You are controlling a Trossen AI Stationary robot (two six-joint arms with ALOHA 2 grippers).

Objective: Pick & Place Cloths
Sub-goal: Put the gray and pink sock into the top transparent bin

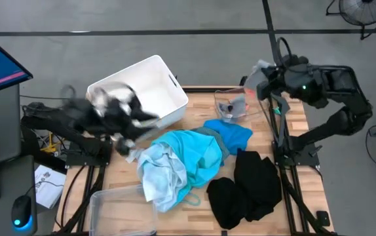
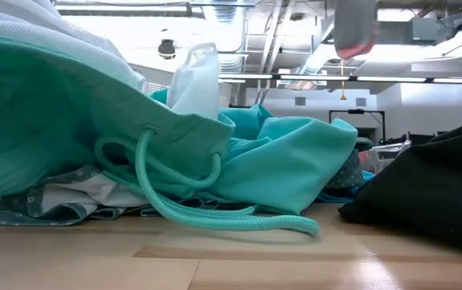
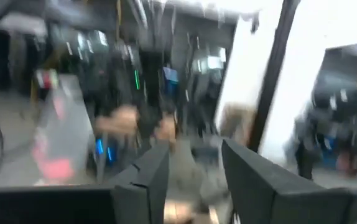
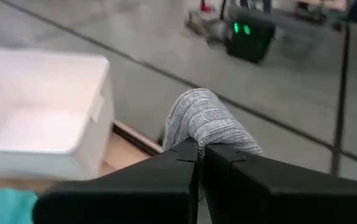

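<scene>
My right gripper [image 4: 200, 149] is shut on a grey knitted sock [image 4: 204, 119], high above the table's far right part [image 1: 261, 73]. In the low view the sock [image 2: 355, 28] hangs at the top with an orange tip. The cloth pile lies mid-table: a turquoise shirt [image 1: 198, 152], a pale blue shirt [image 1: 162, 174] and a blue one [image 1: 235, 134]. Black clothes [image 1: 250, 187] lie near the right edge. Another grey-and-orange sock [image 1: 232, 107] lies in a clear tub. My left arm [image 1: 103, 115] is blurred beside the white bin [image 1: 152, 85], and its gripper [image 3: 194, 165] is open. My right gripper pinches the grey sock between its two shut fingers. A rounded bulge of the knit [image 4: 206, 127] stands out just past the fingertips. The sock is lifted clear of the table, and in the low view its orange tip [image 2: 352, 50] hangs downward.
The white bin stands upright at the far left, its opening facing up. One clear tub [image 1: 237, 98] stands at the far middle and another [image 1: 119, 210] at the near left corner. A turquoise drawstring [image 2: 215, 213] trails on the wood in front of the pile.
</scene>
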